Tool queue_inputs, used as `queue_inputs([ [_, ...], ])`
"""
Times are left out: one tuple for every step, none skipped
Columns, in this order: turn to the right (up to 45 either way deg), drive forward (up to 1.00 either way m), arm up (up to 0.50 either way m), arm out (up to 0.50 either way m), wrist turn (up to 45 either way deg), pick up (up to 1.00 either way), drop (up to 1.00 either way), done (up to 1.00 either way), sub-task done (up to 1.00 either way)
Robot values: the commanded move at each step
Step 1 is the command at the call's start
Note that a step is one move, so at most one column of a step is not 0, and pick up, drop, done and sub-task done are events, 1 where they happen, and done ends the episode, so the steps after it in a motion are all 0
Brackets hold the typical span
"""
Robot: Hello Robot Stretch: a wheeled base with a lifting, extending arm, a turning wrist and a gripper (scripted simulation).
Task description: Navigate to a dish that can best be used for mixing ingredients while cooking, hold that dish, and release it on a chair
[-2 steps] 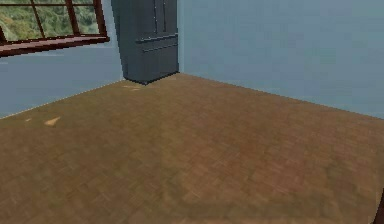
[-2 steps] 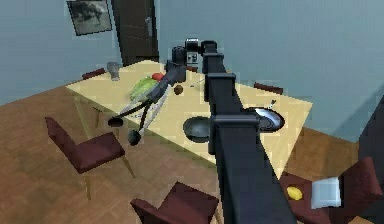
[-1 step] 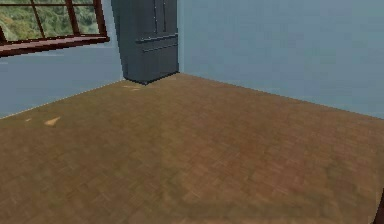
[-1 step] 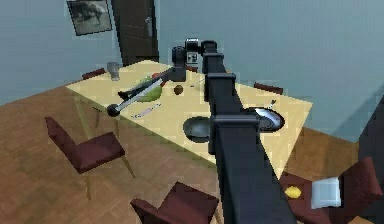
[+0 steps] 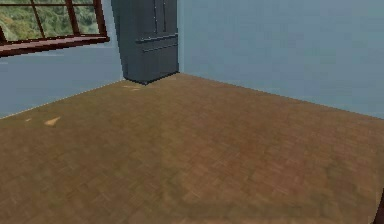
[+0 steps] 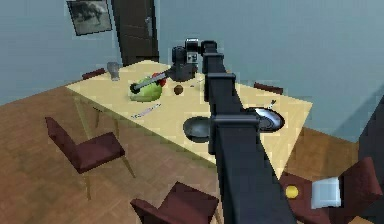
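Facing: the forward view takes in wood floor [image 5: 200, 160], blue walls, a tall grey-blue cabinet [image 5: 150, 40] in the corner, and a brown-framed window [image 5: 50, 25] at the view's upper left.
Side scene: the arm side view has a yellow bench [image 6: 165, 115], a dark door [image 6: 135, 30] and a framed picture [image 6: 90, 15] on the wall behind it.
Chairs: dark red. Near-left chair [image 6: 85, 145] stands just off the bench corner. Bottom chair [image 6: 180, 205] is at the near edge. The backs of two more show past the far edge.
Arm: dark bar [image 6: 235, 150] rises from the bottom edge and crosses over the bench top.
Fingers: fingers [image 6: 180, 68] sit at the bar's far end, above the far part of the bench. Cannot tell if released or clenched. Cannot tell if anything is held.
Task thing: dark bowl [image 6: 200, 128] rests on the bench near its near edge, just left of the arm and well short of the fingers.
Second dish: grey dish with pale rim [image 6: 270, 118] sits on the bench right of the arm, partly hidden by it.
Other bench items: green lump [image 6: 147, 90], small reddish ball [image 6: 178, 90], glass [image 6: 114, 70] at the far-left corner.
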Motion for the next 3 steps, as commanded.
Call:
queue_inputs([
  [0.0, 0.0, 0.0, 0.0, 45.0, 0.0, 0.0, 0.0, 0.0],
  [0.0, 0.0, 0.0, 0.0, 15.0, 0.0, 0.0, 0.0, 0.0],
  [0.0, 0.0, -0.28, 0.0, 0.0, 0.0, 0.0, 0.0, 0.0],
])
